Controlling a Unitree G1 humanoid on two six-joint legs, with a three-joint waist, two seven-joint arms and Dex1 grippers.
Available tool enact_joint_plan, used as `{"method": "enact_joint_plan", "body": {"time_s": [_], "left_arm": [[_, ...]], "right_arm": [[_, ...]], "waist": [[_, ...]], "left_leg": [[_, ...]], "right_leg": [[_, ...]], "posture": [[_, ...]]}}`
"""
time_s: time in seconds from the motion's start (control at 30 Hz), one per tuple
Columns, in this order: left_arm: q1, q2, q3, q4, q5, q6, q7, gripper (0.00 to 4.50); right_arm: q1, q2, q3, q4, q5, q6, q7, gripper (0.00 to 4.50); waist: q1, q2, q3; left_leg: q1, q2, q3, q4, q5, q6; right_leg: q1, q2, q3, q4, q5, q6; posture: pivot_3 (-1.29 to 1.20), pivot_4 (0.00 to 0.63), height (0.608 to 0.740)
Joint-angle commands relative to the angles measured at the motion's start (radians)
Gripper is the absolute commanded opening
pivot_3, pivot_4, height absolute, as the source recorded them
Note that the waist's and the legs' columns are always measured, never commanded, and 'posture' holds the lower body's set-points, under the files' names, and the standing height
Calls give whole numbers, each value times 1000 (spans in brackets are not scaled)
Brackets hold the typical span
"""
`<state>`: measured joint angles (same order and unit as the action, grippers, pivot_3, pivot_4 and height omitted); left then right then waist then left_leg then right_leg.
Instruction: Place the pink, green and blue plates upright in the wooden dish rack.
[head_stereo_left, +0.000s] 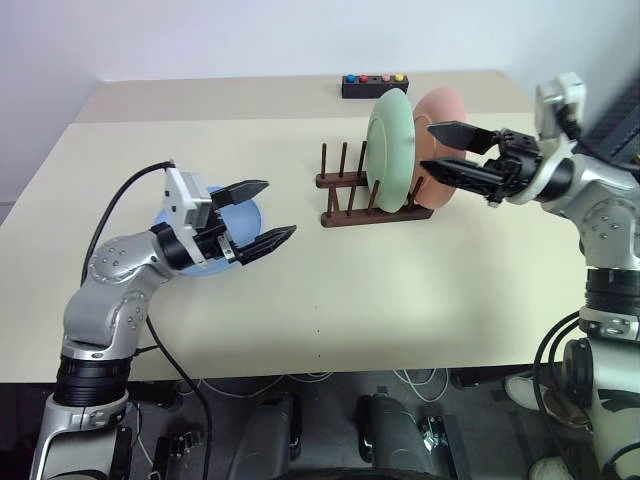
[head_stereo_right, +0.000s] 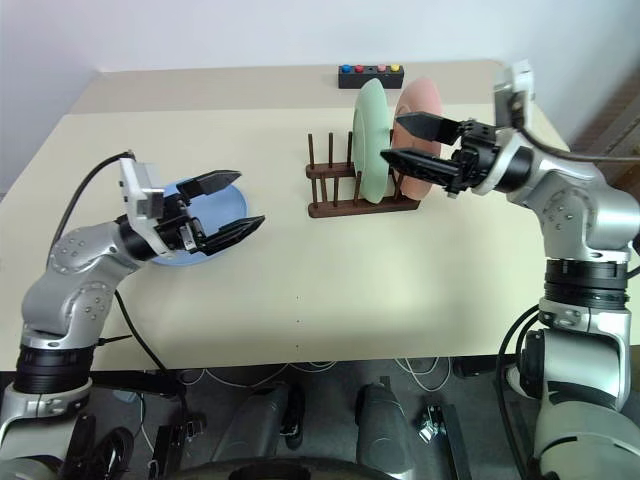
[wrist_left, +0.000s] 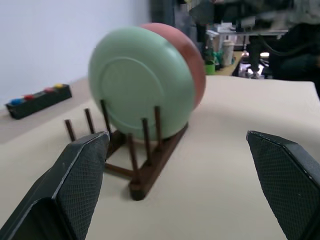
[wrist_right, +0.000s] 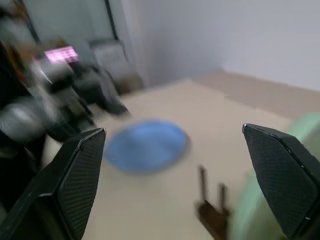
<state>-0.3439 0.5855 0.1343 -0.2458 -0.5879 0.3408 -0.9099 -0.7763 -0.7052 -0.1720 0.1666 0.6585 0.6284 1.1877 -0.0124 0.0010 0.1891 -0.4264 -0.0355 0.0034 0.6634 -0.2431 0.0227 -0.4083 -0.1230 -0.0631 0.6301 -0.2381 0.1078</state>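
Both sets of fingers spread wide, holding nothing. Blue plate (head_stereo_right: 200, 222) flat on worktop (head_stereo_right: 330, 290) just behind left fingers (head_stereo_right: 222, 207); pink plate (head_stereo_left: 447, 130) and green plate (head_stereo_left: 391, 150) upright in dish rack (head_stereo_left: 355, 195) beside right fingers (head_stereo_left: 447, 150). Best approach: lower left fingers to the blue rim, pinch squarely, tilt upright before the free pegs.

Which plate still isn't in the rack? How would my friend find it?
Start at the wooden rack in the middle of the table, where the green plate and pink plate stand upright. Look to the robot's left: the blue plate lies flat by the left hand, the only one lying down.
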Motion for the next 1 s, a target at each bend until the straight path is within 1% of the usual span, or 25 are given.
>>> {"method": "enact_joint_plan", "body": {"time_s": [0.03, 0.13, 0.23, 0.3, 0.37, 0.43, 0.53, 0.67, 0.8, 0.9, 1.0], "left_arm": [[14, 29, 82, -40, -71, 32, 8, 4500], [29, 46, 142, -36, -100, 53, 33, 4500], [36, 60, 223, 8, -124, 70, 77, 4500], [21, 70, 260, 36, -144, 112, 120, 4500], [10, 99, 282, 69, -152, 185, 171, 4500], [39, 169, 273, 111, -54, 179, 187, 4500], [68, 238, 302, 152, -33, 194, 173, 4500], [96, 292, 370, 191, -22, 186, 164, 4500], [137, 322, 401, 251, 33, 191, 212, 4500], [156, 337, 403, 294, 87, 196, 263, 4500], [147, 332, 412, 324, 102, 194, 287, 4500]], "right_arm": [[-86, 8, -48, -33, 75, 34, -4, 4482], [-82, 21, -52, -79, 139, 87, 9, 4482], [-48, 59, -24, -193, 155, 52, 11, 4482], [-53, 78, 17, -247, 113, 20, -15, 4482], [-28, 60, 114, -305, 8, -69, 22, 4482], [7, 24, 234, -318, -171, -265, 82, 4482], [24, -4, 282, -314, -197, -318, 161, 4482], [1, 25, 222, -262, -84, -247, 180, 4482], [-3, 35, 183, -227, 8, -132, 171, 4482], [-27, 33, 173, -201, 86, 42, 133, 4482], [-45, 34, 167, -182, 111, 126, 97, 4482]], "waist": [[1, 0, 0], [4, 0, 1], [4, -1, 0], [3, -1, 0], [2, -1, 0], [3, -1, 0], [1, -2, 1], [2, -5, 3], [2, -5, 3], [2, -4, 3], [3, -5, 3]], "left_leg": [[0, 0, 0, 0, 0, 0], [-1, 0, -1, 0, 0, 0], [-1, 0, -1, -1, 0, 0], [0, 0, -1, -1, 0, 0], [0, 0, -1, -1, 0, 0], [0, 0, -1, -1, 0, 0], [0, -1, -1, -1, 0, -1], [0, 0, -1, -1, 0, -1], [0, 0, -1, -1, -1, -3], [0, 0, -1, -3, -2, -4], [-1, 0, -1, -4, -2, -5]], "right_leg": [[0, 0, 0, 0, 0, 0], [-1, 0, 0, 0, 0, 0], [0, -1, 1, -1, 0, 0], [0, -1, 1, -1, 0, 0], [-1, -1, 1, -1, 0, 0], [-1, 0, 0, -1, 0, 0], [-1, 0, 0, -1, 0, 0], [-1, 0, 0, -1, 0, 0], [-5, -3, 0, -1, 0, 0], [-6, -5, 0, -1, 0, -1], [-7, -6, 0, -1, 1, -2]], "posture": [[0, 150, 735], [0, 150, 735], [0, 150, 735], [0, 150, 735], [0, 150, 735], [0, 150, 735], [0, 150, 735], [0, 150, 735], [0, 150, 735], [0, 150, 735], [0, 150, 735]]}}
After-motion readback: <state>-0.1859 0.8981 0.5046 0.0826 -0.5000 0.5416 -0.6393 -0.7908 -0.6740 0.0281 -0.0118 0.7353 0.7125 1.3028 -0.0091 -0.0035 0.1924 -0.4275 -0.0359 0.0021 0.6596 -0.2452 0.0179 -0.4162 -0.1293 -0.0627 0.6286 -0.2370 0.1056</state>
